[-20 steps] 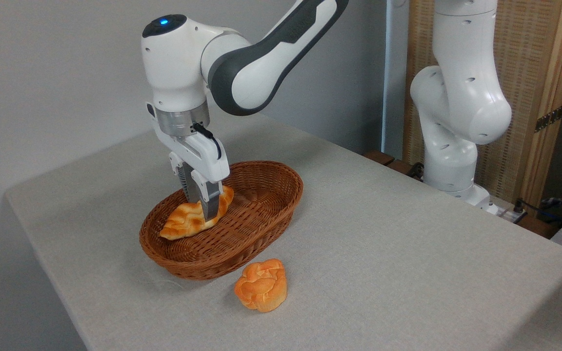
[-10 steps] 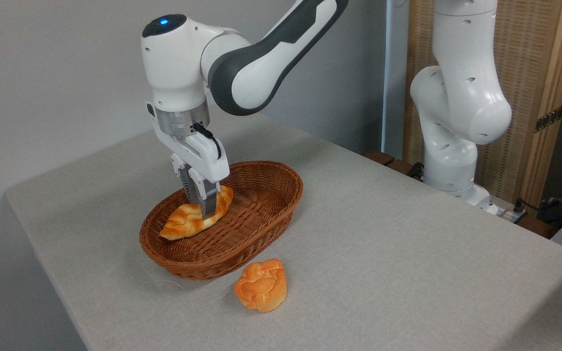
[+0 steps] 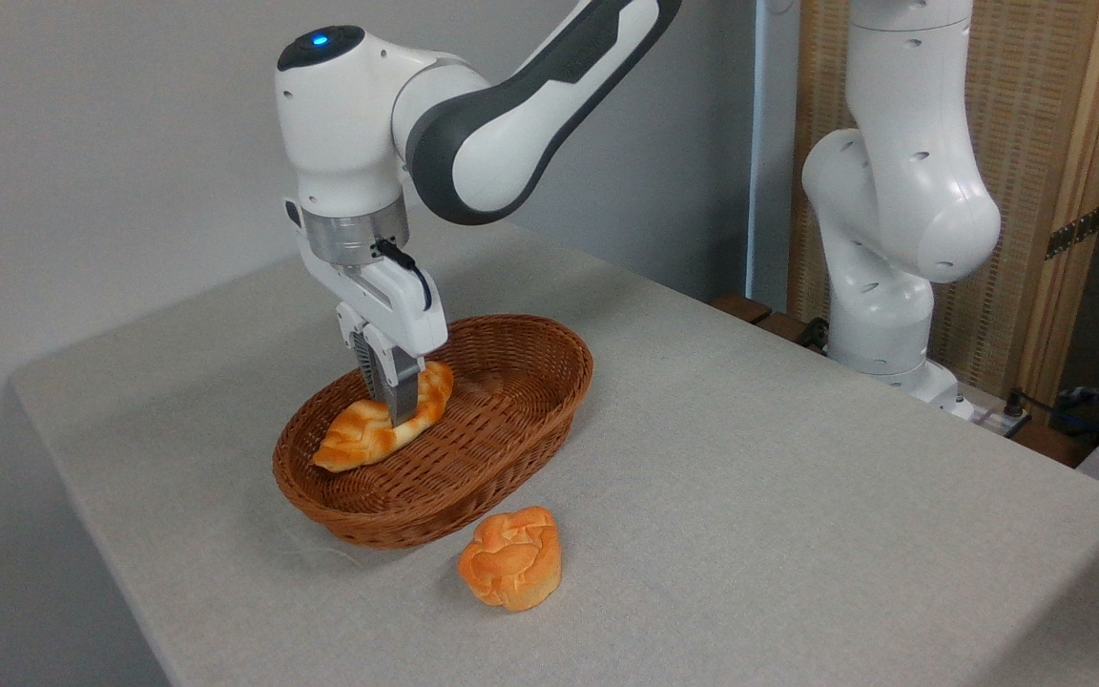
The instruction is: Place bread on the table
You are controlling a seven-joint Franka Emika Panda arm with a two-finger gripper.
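The tabletop [image 3: 750,458], covered in light grey-beige cloth, fills most of the view. The white Franka arm [image 3: 530,105] reaches in from the upper right, bends at its grey-banded elbow and turns its wrist straight down over the left half of a brown oval wicker basket [image 3: 511,420]. The gripper [image 3: 395,405] points almost vertically into the basket. Its jaws are clamped on the bread [image 3: 359,439], gripping the long braided loaf across its middle, one finger in front and the other hidden behind it. The loaf sits tilted, its right end higher than its pointed left end, which is low in the basket; whether it touches the woven floor there cannot be told. A small round knotted orange bun [image 3: 511,558] lies on the cloth just in front of the basket, apart from it. Compared with half a second ago, the gripper's jaws have closed further, and the bun and basket are unmoved.
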